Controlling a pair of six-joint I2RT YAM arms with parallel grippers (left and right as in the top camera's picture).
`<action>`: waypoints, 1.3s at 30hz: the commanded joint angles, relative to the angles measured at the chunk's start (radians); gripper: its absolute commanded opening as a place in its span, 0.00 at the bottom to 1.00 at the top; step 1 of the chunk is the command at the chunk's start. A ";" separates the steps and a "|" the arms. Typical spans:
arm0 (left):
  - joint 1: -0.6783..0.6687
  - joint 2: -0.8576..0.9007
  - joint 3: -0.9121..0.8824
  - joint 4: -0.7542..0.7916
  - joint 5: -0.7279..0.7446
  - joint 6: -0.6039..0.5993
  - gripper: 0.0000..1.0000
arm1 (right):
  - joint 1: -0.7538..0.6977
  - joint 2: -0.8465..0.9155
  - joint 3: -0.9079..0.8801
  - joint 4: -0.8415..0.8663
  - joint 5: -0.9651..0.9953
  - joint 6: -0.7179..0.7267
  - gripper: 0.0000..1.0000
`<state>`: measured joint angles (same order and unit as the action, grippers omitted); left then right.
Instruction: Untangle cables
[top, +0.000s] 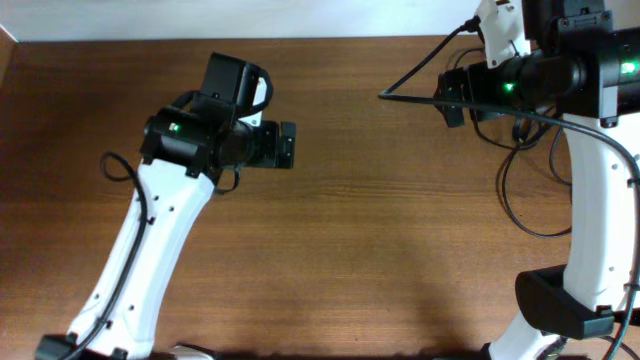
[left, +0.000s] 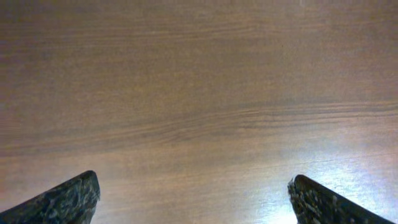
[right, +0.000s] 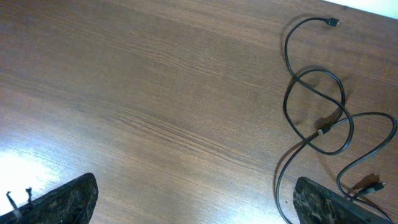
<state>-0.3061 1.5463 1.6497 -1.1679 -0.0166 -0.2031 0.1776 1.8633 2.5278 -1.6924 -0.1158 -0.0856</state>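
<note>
**Station Status: Both Pincers Spread, Cables Off to One Side of the Right Pincer**

1. Left pincer (left: 194, 186). In the left wrist view I see its two fingers at the lower corners of the frame, spread wide with nothing between them. Ahead of the fingertips I see only the brown wooden table (left: 199, 74). In the overhead view this pincer hangs over the middle of the table, well apart from the right pincer.

2. Right pincer (right: 196, 186). In the right wrist view its fingers are also spread wide and grip nothing. The wood between and straight ahead of the fingertips is bare. In the overhead view this pincer sits near the far right corner of the table and points toward the table's middle.

3. Cables (right: 297, 76). I see them in the right wrist view as thin black cords lying on the table. They are ahead of the pincer and off to the side of the finger (right: 323, 202) at the view's right edge.
   - The cords cross one another in loops.
   - One dark plug end (right: 333, 22) lies farthest ahead of the pincer, at the free end of a curving strand.
   - A gold-tipped plug (right: 321, 131) lies at a crossing of strands, nearer to that finger.
   - A third plug end (right: 372, 185) lies just beside that finger, on its outer side.
   - One strand runs down just inside that finger's tip. I cannot tell whether it touches the finger.
</note>
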 joint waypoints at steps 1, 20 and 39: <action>0.002 -0.139 -0.082 0.019 -0.037 -0.005 0.99 | 0.006 -0.022 -0.004 -0.006 0.013 0.000 0.99; 0.020 -1.284 -1.353 1.070 0.053 -0.023 0.99 | 0.006 -0.022 -0.004 -0.006 0.013 0.000 0.99; 0.201 -1.542 -1.641 1.125 0.061 0.130 0.99 | 0.006 -0.022 -0.004 -0.006 0.013 0.000 0.99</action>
<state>-0.1333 0.0143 0.0166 0.0406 0.0341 -0.1501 0.1776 1.8614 2.5240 -1.6924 -0.1120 -0.0860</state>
